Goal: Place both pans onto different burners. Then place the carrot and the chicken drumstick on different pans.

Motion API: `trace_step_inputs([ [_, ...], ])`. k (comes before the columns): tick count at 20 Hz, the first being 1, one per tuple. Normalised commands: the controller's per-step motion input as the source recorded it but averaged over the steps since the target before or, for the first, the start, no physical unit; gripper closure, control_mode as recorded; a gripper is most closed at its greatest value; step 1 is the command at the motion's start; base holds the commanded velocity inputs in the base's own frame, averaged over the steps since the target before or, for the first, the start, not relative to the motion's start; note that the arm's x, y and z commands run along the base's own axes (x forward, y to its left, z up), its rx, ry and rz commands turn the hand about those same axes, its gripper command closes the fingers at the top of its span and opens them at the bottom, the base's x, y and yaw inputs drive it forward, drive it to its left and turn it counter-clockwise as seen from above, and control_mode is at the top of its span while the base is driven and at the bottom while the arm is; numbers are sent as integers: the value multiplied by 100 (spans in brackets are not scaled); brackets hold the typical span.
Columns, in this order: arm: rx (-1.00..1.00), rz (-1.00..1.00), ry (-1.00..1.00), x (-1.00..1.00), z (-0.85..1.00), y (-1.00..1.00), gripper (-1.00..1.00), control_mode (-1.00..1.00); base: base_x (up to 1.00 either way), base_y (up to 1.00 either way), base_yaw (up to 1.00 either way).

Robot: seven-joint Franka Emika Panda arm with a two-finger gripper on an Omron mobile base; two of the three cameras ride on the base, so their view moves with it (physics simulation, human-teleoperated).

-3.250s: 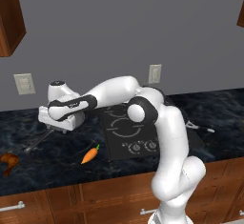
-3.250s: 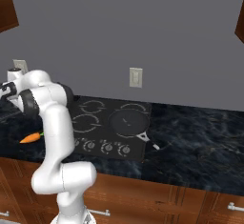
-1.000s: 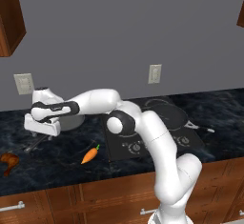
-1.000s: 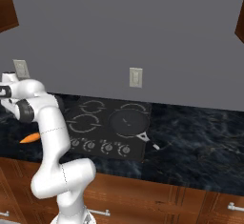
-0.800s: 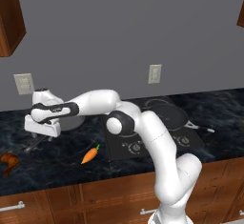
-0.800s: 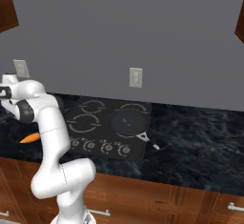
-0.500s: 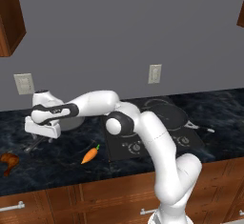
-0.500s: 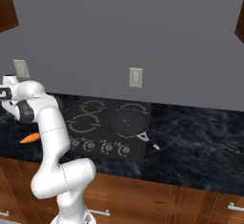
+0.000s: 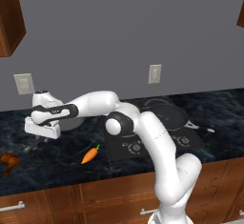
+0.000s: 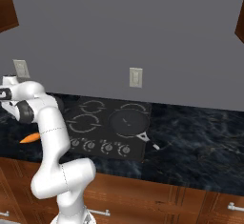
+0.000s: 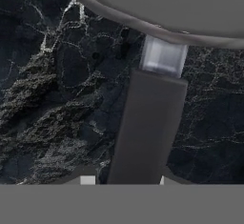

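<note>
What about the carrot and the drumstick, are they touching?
Apart. The left base view shows the carrot and the drumstick lying far from each other, with a wide stretch of dark counter between them.

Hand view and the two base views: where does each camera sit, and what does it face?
Left base view: behind the arm's left, facing counter and wall; the arm rises lower right, reaching left.
Right base view: behind its right, facing the cooktop; the arm stands at left.
Hand view: on the hand, facing a pan handle.
Both base views share the carrot and the pan on the cooktop.
</note>
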Motion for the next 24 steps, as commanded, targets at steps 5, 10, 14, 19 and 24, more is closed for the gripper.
trace_step_inputs([
  [5, 0, 0, 0, 0, 0, 0, 100, -100, 0, 0, 0],
  [10, 0, 0, 0, 0, 5, -10, 100, -100, 0, 0, 0],
  [14, 0, 0, 0, 0, 22, -12, 100, -100, 0, 0, 0],
  [19, 0, 0, 0, 0, 22, -24, 100, -100, 0, 0, 0],
  [24, 0, 0, 0, 0, 5, -37, 100, -100, 0, 0, 0],
])
